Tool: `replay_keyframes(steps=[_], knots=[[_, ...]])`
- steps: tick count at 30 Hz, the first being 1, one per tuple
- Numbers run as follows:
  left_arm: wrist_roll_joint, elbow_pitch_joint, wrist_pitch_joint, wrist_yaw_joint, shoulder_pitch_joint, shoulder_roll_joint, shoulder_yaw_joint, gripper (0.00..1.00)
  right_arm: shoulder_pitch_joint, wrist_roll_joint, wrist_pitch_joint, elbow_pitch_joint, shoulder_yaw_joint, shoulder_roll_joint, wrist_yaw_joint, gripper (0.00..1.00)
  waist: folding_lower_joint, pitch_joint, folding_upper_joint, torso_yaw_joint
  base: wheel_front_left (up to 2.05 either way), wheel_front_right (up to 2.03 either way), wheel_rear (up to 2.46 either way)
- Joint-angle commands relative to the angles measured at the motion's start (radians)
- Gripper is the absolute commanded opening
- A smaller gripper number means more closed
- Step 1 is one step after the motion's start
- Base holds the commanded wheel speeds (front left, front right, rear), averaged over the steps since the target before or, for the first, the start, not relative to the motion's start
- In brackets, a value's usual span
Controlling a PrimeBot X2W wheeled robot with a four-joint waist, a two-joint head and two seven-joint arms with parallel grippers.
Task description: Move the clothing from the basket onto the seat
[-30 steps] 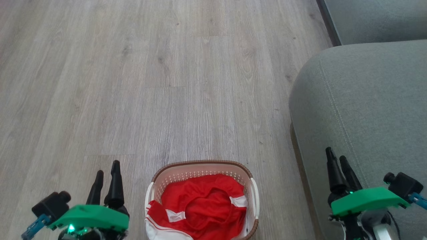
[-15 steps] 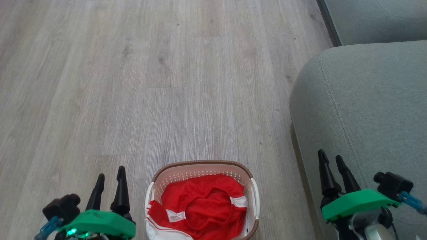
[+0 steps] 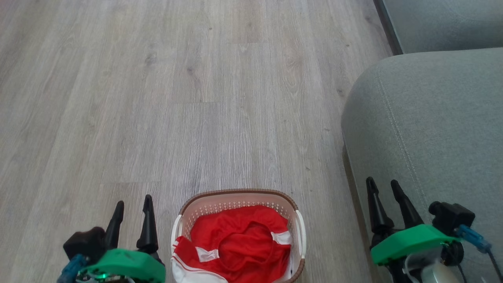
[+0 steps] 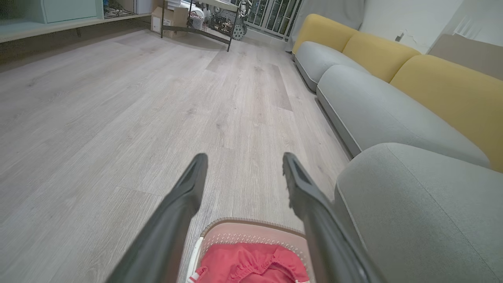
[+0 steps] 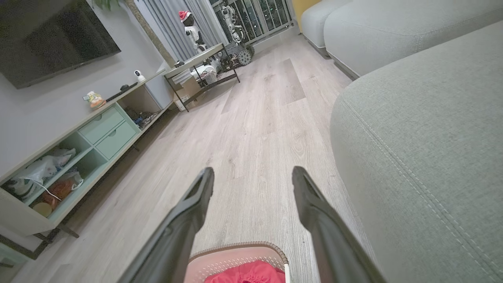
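My left gripper (image 3: pixel 134 199), nine o'clock of the laundry basket (image 3: pixel 235 192), and right gripper (image 3: pixel 381 180), two o'clock: both released, empty. Red sportswear (image 3: pixel 235 239) lies inside.

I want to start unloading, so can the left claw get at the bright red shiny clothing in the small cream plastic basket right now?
Probably yes. The left claw stands open beside the cream plastic basket, whose top is uncovered, and the bright red clothing lies heaped inside with nothing over it.
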Motion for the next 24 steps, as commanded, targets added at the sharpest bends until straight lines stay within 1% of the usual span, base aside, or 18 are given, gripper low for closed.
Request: replay_keyframes(steps=[1,10,24], knots=[[0.037,-0.039,-0.019,0.008,-0.016,0.012,0.017,1.00,-0.029,-0.037,-0.018,-0.039,0.026,-0.010,0.007,1.00,0.0000,-0.001,0.0000,0.000,0.00,0.00,0.00],[0.123,-0.023,-0.042,0.013,-0.007,0.010,0.010,1.00,-0.028,-0.132,-0.041,-0.047,0.044,-0.011,0.007,1.00,0.0000,-0.003,0.0000,0.000,0.00,0.00,0.00],[0.288,-0.009,-0.086,0.020,0.008,0.008,-0.004,1.00,-0.016,-0.309,-0.086,-0.066,0.076,-0.011,0.008,1.00,0.0000,-0.012,0.0000,0.005,0.00,0.00,0.00]])
